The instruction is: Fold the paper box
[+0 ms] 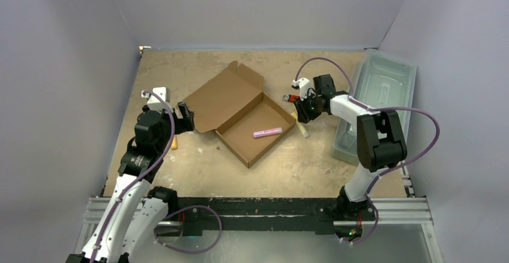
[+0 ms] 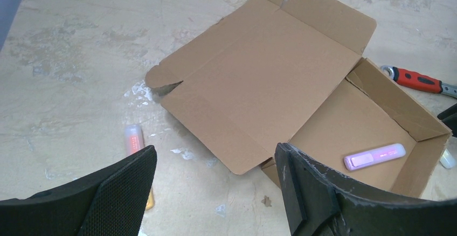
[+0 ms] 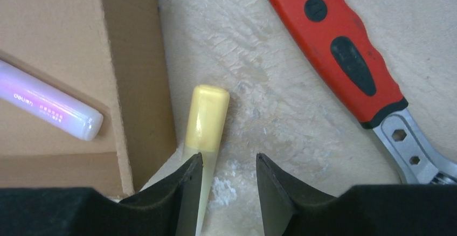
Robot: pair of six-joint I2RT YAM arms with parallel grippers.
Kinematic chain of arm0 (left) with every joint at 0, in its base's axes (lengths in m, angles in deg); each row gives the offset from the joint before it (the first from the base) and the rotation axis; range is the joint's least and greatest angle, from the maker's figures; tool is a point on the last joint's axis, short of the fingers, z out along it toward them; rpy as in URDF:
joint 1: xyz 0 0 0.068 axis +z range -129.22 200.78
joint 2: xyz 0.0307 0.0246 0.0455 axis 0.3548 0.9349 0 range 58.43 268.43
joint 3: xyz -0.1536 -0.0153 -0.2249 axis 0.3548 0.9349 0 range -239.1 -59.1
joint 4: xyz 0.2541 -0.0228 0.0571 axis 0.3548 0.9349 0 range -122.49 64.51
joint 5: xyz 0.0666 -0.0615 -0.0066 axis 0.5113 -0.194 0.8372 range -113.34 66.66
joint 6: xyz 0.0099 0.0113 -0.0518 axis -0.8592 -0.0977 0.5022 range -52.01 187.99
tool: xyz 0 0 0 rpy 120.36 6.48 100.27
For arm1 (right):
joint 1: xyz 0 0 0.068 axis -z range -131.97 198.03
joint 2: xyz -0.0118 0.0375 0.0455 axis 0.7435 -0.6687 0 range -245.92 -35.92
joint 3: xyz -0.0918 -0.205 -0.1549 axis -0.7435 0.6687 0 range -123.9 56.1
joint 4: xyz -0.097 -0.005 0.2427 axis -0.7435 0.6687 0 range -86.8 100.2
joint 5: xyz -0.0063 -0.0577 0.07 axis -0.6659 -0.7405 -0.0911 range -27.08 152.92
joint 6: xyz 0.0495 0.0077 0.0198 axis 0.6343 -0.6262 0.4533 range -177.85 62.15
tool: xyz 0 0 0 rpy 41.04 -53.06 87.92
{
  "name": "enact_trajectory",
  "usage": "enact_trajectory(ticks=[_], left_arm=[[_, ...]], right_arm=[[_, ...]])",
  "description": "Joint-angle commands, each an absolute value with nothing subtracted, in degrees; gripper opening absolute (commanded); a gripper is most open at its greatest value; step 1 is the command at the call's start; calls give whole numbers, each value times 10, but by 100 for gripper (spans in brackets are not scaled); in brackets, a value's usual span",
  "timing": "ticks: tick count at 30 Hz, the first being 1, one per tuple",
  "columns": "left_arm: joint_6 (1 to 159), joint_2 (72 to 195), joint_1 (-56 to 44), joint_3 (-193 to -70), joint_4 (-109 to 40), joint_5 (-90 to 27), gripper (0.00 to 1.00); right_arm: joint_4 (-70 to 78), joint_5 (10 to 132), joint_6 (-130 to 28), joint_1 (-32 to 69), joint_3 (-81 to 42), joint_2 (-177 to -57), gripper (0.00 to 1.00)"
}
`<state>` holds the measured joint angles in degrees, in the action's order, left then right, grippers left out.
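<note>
The paper box point(image 1: 255, 134) lies mid-table as a shallow brown cardboard tray, its lid point(image 1: 222, 98) laid open flat to the far left. A pink highlighter point(image 1: 268, 133) rests inside the tray. My left gripper point(image 1: 183, 117) hovers at the lid's left edge; in the left wrist view it point(image 2: 215, 166) is open wide over bare table, just short of the box point(image 2: 269, 74). My right gripper point(image 3: 229, 160) is open at the tray's right wall point(image 3: 134, 74). A yellow highlighter point(image 3: 206, 117) lies on the table along its left finger.
A red-handled wrench point(image 3: 339, 47) lies just beyond the right gripper, also seen beyond the box point(image 2: 417, 80). An orange highlighter point(image 2: 133, 139) lies on the table left of the lid. A translucent plastic bin point(image 1: 378, 95) stands along the right side.
</note>
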<state>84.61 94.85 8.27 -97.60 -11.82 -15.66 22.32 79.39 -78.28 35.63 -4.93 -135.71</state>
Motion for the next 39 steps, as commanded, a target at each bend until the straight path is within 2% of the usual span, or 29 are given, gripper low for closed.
enact_trajectory(ticks=[1,14,29,32,35,39], left_arm=[[834,943,84,-976,-129,-159,80],[834,942,85,-977,-129,-159,80],[833,941,85,-977,-129,-159,80],[833,941,85,-977,-129,-160,80],[833,941,86,-977,-129,-160,80],[833,940,86,-977,-129,-160,80]], right_arm=[[233,818,-787,357,-70,-1367,45],[253,844,-795,353,-77,-1382,50],[247,759,-805,344,-74,-1385,51],[245,755,-805,344,-73,-1381,45],[245,752,-803,344,-75,-1380,26],[238,742,-798,345,-76,-1362,12]])
